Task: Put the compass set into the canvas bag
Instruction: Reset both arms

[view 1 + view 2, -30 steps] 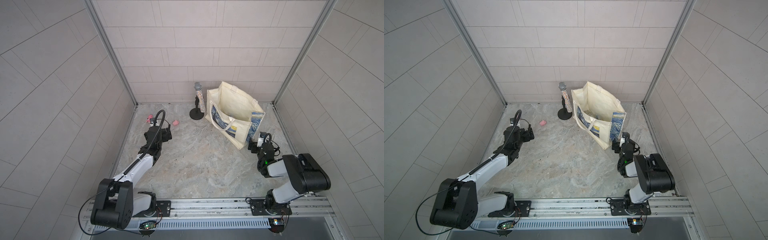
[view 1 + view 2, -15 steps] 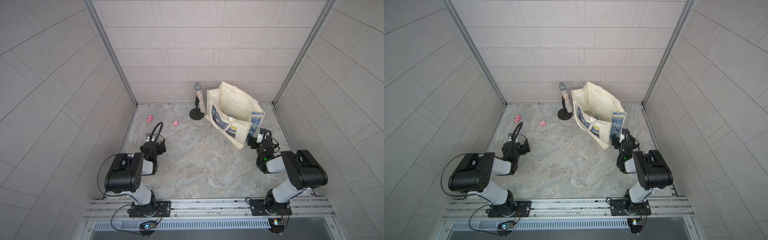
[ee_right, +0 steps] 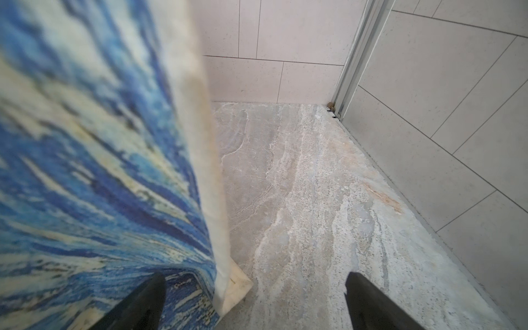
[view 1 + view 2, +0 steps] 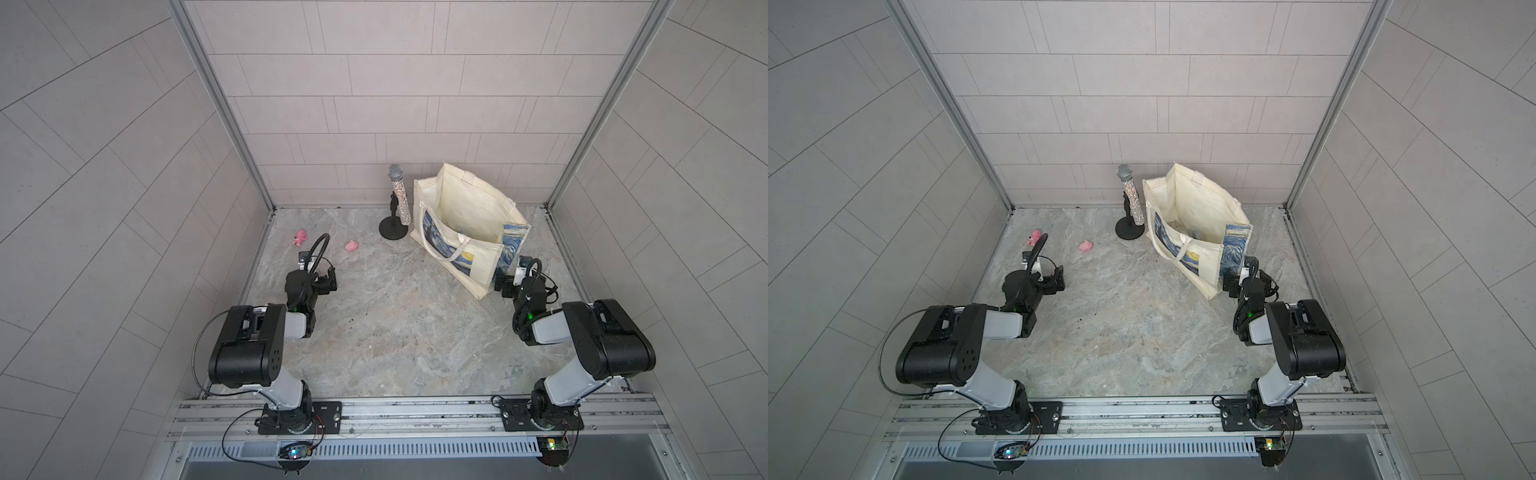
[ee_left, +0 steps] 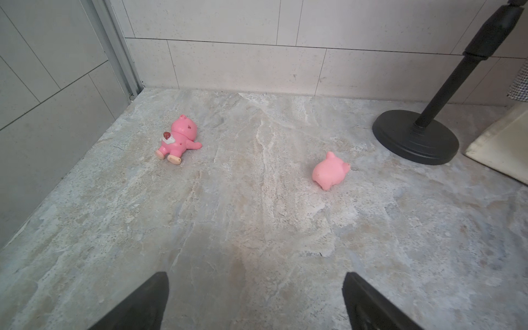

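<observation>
We see the canvas bag [image 4: 465, 253] upright right of centre in both top views (mouth open); left gripper [image 5: 254, 285] and right gripper [image 3: 254, 285] both gape, holding nothing.

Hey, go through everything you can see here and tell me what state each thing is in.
Canvas bag: upright, mouth open.
Microphone: upright on its stand.
Pink bear: lying down on the floor.
Pink pig: on the floor, untouched.
Left gripper: open, empty.
Right gripper: open, empty, beside the bag.

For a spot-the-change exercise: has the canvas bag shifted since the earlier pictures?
No. In a top view the canvas bag stands where it did, still beside the microphone stand.
</observation>
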`<act>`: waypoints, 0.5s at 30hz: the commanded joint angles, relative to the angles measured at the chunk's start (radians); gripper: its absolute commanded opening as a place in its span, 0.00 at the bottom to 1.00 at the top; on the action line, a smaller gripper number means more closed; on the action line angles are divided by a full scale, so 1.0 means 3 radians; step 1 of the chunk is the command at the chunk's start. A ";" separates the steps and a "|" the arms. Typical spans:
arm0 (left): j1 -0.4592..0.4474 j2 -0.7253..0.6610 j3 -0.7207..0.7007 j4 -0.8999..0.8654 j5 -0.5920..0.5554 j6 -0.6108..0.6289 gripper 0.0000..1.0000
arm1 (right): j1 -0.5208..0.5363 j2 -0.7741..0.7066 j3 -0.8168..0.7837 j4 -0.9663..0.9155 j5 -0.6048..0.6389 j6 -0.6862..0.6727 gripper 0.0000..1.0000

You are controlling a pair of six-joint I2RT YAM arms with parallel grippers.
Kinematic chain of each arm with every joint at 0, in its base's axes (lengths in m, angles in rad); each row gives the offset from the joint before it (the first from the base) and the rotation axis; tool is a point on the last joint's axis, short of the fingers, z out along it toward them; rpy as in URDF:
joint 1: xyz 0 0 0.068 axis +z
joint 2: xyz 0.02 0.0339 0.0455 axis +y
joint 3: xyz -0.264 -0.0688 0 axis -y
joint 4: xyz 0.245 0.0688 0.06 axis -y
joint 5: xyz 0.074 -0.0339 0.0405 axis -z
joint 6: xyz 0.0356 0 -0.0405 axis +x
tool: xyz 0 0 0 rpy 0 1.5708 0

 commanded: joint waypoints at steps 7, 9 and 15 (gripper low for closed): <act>0.0004 0.0029 -0.0019 0.0073 0.0043 0.0057 1.00 | 0.0087 -0.0093 0.0206 -0.0478 -0.0011 -0.0185 0.99; -0.0002 0.0023 -0.0024 0.0078 0.0044 0.0056 1.00 | 0.0112 -0.0063 0.0188 -0.0402 0.0012 -0.0181 0.99; -0.0002 0.0020 -0.0024 0.0083 0.0045 0.0056 1.00 | 0.0111 -0.0060 0.0185 -0.0390 0.0015 -0.0187 0.99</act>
